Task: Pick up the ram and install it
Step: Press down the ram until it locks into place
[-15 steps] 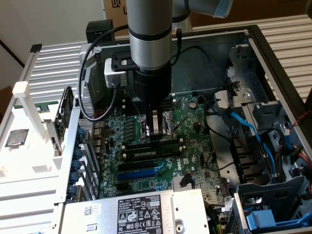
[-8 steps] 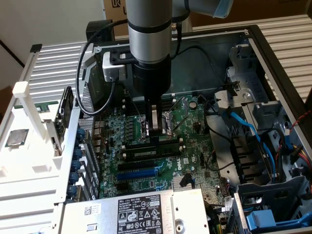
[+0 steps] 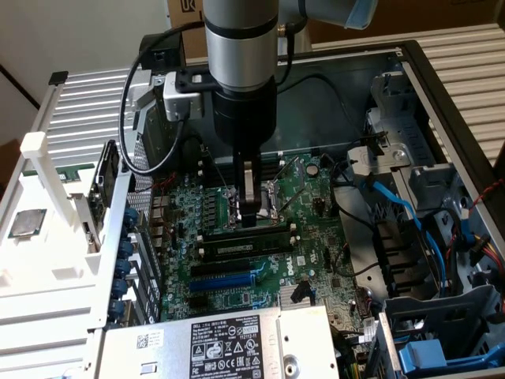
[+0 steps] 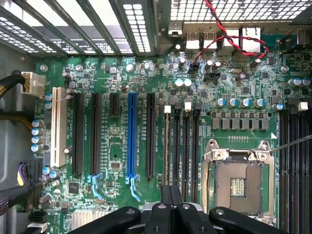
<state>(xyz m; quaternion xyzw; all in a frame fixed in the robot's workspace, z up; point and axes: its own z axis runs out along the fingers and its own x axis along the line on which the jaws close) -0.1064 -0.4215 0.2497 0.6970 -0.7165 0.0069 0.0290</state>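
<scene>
The ram (image 3: 237,245) is a long dark stick with a pale label, standing on edge in a black memory slot of the green motherboard (image 3: 308,260). In the wrist view the ram (image 4: 167,146) shows edge-on as a thin pale line in the outermost of several memory slots (image 4: 185,146). My gripper (image 3: 254,216) hangs straight down over the ram's middle with its dark fingers shut together. The gripper (image 4: 170,196) has its tips well above the ram's top edge.
The open computer case holds a blue expansion slot (image 4: 131,136), black slots beside it, and the bare CPU socket (image 4: 238,180). A labelled metal box (image 3: 229,347) lies at the front, blue cables (image 3: 402,213) and drive cages on the exterior view's right, a white rack (image 3: 47,229) on its left.
</scene>
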